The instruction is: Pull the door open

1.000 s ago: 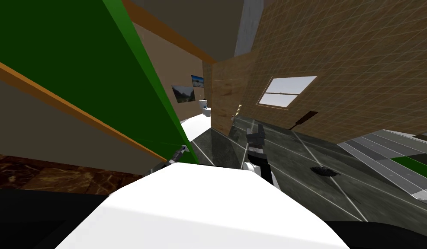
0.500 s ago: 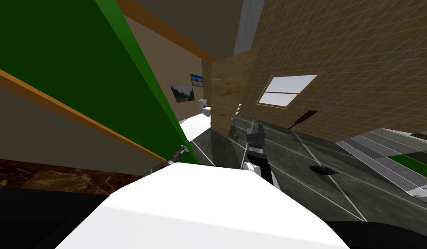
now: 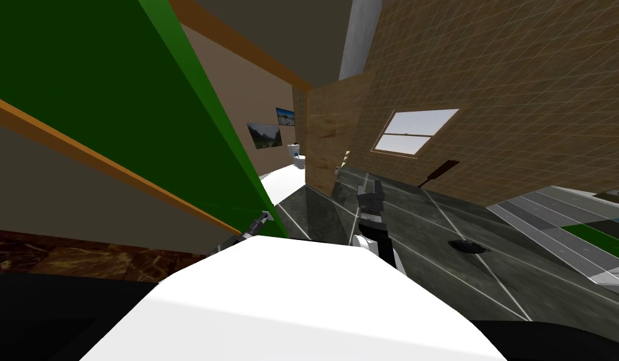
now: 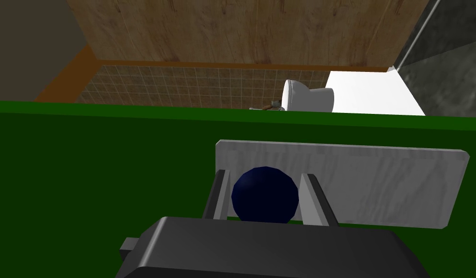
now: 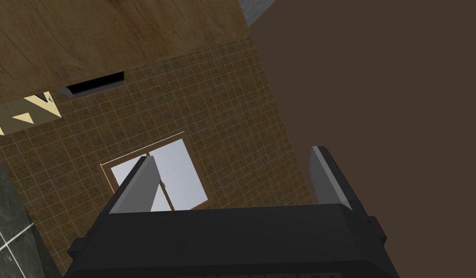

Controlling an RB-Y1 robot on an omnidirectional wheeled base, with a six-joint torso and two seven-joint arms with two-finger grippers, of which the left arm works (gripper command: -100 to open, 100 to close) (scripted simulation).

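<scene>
Dark-blue knob [image 4: 265,194] of green door [image 4: 87,164] pinched by left gripper [image 4: 265,173], right gripper [image 5: 233,154] spread; pull stage, next probably needing steady backward draw.

Walls: a brown tiled wall [image 3: 521,75] stood on the right, and a plain taupe wall [image 3: 239,94] on the left carried an orange trim band [image 3: 82,153].
Window: a pale, framed window [image 3: 416,132] sat in the tiled wall.
Partition: a wooden panel [image 3: 330,135] rose beside the tiled wall.
Floor: dark marbled tiles [image 3: 439,232] with pale joints held a round drain [image 3: 470,247].
Fixtures: a white toilet [image 3: 296,156] stood at the far end, near two landscape pictures [image 3: 266,135].
Far right: a grey and green striped surface [image 3: 552,219] lay on the floor.
</scene>
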